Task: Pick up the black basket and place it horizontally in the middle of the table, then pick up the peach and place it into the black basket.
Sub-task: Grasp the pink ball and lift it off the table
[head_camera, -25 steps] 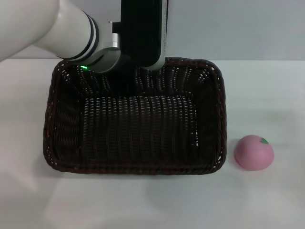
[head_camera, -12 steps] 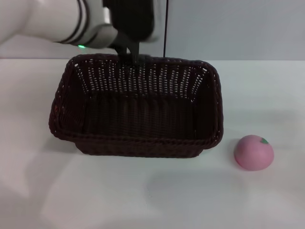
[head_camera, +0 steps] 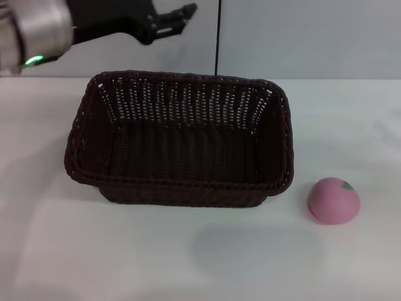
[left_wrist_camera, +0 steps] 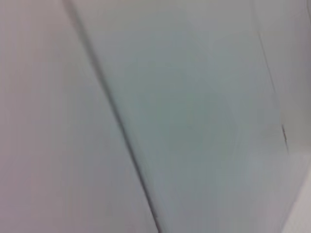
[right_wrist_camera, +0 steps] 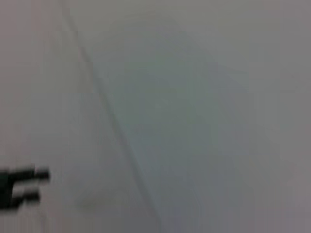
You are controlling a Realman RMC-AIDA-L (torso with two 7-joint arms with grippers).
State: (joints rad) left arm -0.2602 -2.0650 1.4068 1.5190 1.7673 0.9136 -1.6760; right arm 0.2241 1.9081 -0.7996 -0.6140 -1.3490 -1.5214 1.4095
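The left gripper (head_camera: 178, 15) is raised at the upper left of the head view, above and behind the far rim of the black basket (head_camera: 182, 147) and clear of it. Its jaws stand mostly open and hold nothing. Nothing touches the basket.

The black basket sits on the tabletop (head_camera: 207, 257) with its long side running across the view, opening upward, roughly central and slightly to the robot's left. The inner weave and the braided rim are visible all round.

The peach (head_camera: 334, 199) rests on the tabletop to the robot's right of the basket, near its front right corner but apart from it, with the green leaf mark facing up. It is well apart from the left gripper.

The right gripper does not show in the head view. The right wrist view shows a small dark forked shape (right_wrist_camera: 22, 187) at one edge; it is too blurred to identify.

The tabletop is plain white. Behind it is a pale grey wall, with a thin dark vertical line (head_camera: 218, 37) above the basket's far rim. The left wrist view shows only pale surfaces.
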